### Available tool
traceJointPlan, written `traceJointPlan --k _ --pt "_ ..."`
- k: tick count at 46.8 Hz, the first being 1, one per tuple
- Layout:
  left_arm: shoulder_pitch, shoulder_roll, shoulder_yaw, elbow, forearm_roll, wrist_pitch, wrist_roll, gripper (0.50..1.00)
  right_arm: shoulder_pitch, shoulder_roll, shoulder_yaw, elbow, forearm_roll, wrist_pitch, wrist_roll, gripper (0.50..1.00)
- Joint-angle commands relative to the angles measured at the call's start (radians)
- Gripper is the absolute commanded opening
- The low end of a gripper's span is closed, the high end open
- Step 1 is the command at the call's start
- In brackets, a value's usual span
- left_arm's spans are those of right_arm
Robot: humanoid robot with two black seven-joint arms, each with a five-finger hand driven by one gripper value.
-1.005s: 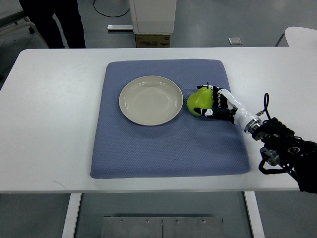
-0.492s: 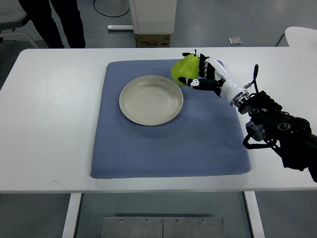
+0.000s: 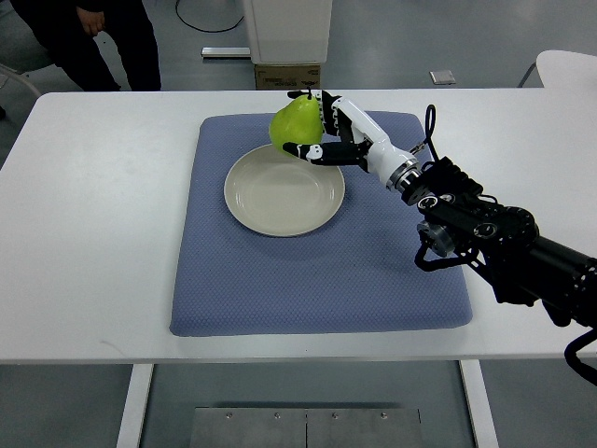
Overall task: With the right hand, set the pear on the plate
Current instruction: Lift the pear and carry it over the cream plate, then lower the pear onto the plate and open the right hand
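Top view is giving me a white table with a blue mat lying square in its middle, and wide bare tabletop is showing to the left of the mat and to the right of it. The cream plate is sitting on the mat's far left part, with open mat all around it except at its far rim. My right arm is reaching in from the lower right, crossing the mat's right side on a slant. A person's dark legs are standing beyond the table's far left corner, and a white machine base with a cardboard box is sitting beyond the far edge.

I am seeing the right hand wrapping its fingers around the pear, thumb side below and the others curling over the fruit's right flank. The pear is hanging in that grip above the plate's far rim; I cannot tell whether it is touching the rim. It is looking bright yellow-green, smooth, with a small dark stem pointing away from me.
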Motion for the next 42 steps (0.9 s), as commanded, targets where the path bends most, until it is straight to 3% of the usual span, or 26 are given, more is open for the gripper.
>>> traceJointPlan --k 1,21,42 --pt "-0.001 0.000 -0.001 0.000 0.000 0.000 0.000 1.000 0.002 0.000 -0.034 0.000 -0.002 -0.003 -0.002 0.500" --pt "-0.001 0.000 -0.001 0.000 0.000 0.000 0.000 1.000 -0.009 0.000 -0.169 -0.004 -0.030 -0.099 -0.056 0.500" --pt "-0.001 0.000 0.001 0.000 0.000 0.000 0.000 1.000 -0.031 0.000 -0.179 -0.003 -0.051 -0.119 -0.091 0.500"
